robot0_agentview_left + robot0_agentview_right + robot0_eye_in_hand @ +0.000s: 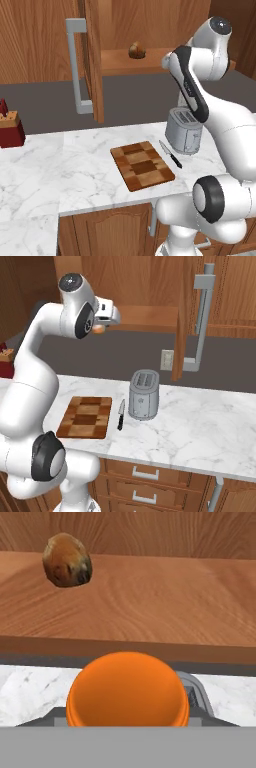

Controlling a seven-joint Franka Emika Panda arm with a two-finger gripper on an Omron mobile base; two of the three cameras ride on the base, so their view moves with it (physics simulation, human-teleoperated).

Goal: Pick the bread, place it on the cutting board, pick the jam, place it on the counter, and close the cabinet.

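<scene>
Jam (pixel 128 689) sits right at the tool (pixel 100 327), orange jar close in the hand view, out past the shelf edge, above the toaster (pixel 144 394); can't tell if the fingers are clamped on it; cutting board (pixel 142 165) bare on the marble surface (pixel 60 170), knife (pixel 170 154) just beside it; bread (pixel 136 50) further back on the cabinet shelf (pixel 150 607); cabinet door (pixel 92 60) open.
</scene>
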